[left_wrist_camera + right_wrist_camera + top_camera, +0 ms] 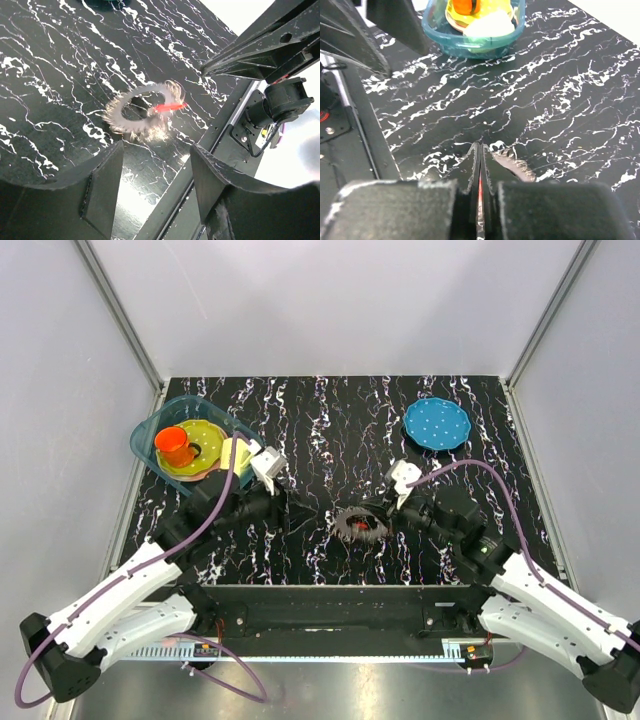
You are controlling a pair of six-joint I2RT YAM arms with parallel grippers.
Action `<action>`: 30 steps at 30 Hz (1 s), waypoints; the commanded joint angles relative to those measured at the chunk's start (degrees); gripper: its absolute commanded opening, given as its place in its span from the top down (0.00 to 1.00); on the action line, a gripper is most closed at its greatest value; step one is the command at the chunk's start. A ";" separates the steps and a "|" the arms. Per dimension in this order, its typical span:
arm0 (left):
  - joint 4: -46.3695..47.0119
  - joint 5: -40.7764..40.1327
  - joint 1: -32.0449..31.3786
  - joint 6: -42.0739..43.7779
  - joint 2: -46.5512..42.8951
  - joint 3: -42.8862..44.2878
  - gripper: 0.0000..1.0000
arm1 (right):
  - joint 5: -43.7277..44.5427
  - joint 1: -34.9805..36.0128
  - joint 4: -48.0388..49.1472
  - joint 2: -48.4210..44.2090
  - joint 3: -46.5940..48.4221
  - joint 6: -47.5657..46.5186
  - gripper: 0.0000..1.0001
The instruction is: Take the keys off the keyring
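While overhead blurs it, my left wrist view shows the red key (169,106) across the keyring (142,112) on the table (50,75). Left gripper (156,150) raised alongside, jaws apart, empty; right gripper (480,147) angled down at the ring's edge, jaws near-closed.
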 commanded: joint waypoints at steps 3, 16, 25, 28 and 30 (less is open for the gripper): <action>3.16 8.56 0.14 6.78 4.00 6.37 0.41 | -8.28 0.16 4.92 -4.30 1.04 -1.60 1.00; 1.14 -17.68 0.22 -1.99 4.72 2.25 0.37 | 16.68 0.16 -10.36 11.05 4.20 29.07 0.71; -3.25 -25.26 0.31 -9.55 -8.10 -5.74 0.19 | 10.95 0.16 -18.63 33.22 8.77 34.77 0.56; -3.34 -25.35 0.31 -11.05 -9.87 -7.59 0.19 | 11.75 0.07 -18.54 35.24 8.59 38.11 0.56; -3.69 -25.35 0.31 -12.01 -10.40 -7.87 0.19 | 11.66 0.07 -18.63 36.12 8.51 39.18 0.56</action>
